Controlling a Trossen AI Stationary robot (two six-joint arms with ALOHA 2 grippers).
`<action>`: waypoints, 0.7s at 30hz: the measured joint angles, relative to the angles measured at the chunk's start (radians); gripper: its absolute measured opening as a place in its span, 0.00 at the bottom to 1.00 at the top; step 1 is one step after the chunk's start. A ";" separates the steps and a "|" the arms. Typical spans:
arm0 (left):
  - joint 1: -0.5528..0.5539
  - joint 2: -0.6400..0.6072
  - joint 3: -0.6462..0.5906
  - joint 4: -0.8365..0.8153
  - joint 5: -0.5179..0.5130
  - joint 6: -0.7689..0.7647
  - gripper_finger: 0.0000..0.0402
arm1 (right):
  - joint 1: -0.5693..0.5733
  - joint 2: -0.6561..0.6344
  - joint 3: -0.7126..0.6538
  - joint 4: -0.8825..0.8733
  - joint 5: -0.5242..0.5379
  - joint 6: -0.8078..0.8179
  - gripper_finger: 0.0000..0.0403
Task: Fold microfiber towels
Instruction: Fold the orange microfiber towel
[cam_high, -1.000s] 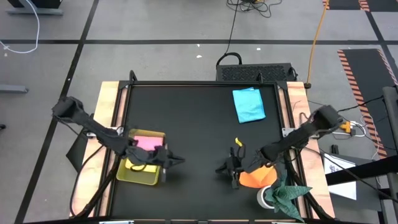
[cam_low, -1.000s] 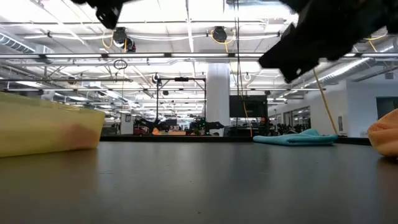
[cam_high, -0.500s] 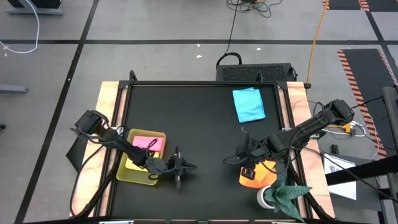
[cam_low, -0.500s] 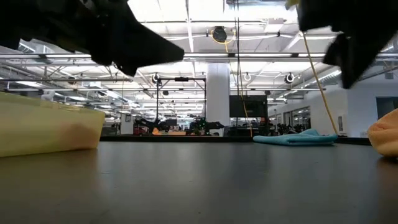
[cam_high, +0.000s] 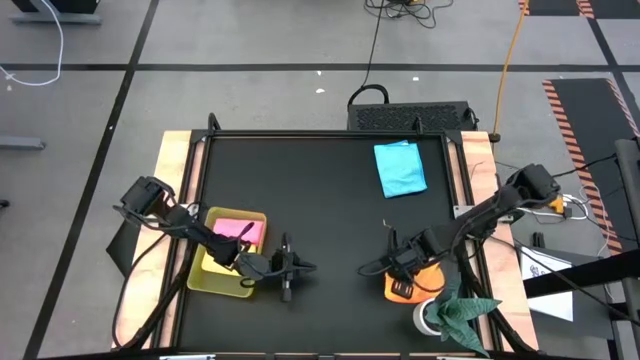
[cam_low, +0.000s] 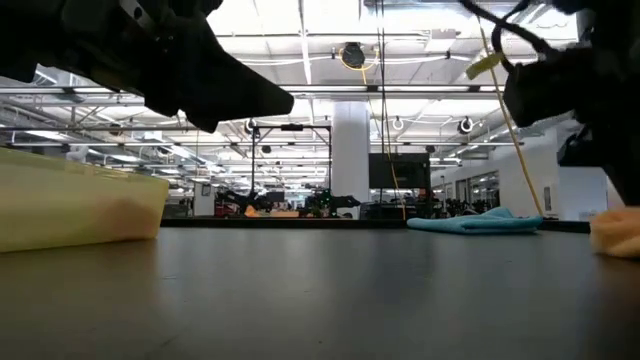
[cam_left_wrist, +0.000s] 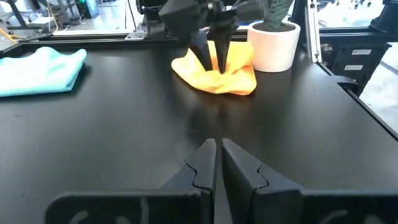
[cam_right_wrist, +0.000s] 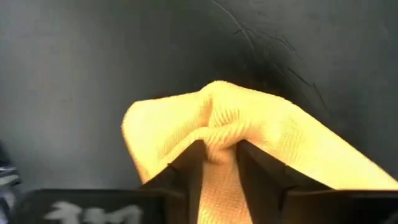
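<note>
Black table (cam_high: 320, 200) under bright hall lights; right gripper (cam_right_wrist: 219, 155) pinches the crumpled orange towel (cam_high: 425, 277), no clear axis. Left gripper (cam_left_wrist: 217, 152) closed, empty.

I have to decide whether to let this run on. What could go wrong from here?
The right tool pinches only a bunched ridge of the orange towel, so it may lift crumpled or slip free. The white pot stands right beside that towel and might get knocked. The left tool waits shut near the tray.
</note>
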 joint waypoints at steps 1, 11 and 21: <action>0.000 0.000 0.000 0.000 0.000 0.000 0.06 | -0.002 0.017 0.000 0.013 0.001 -0.012 0.19; -0.002 0.000 0.000 0.000 0.003 0.000 0.06 | -0.022 -0.012 0.122 0.116 0.352 -0.223 0.02; -0.009 0.000 0.000 0.000 0.030 0.001 0.06 | 0.102 -0.083 0.061 0.366 0.640 -0.540 0.01</action>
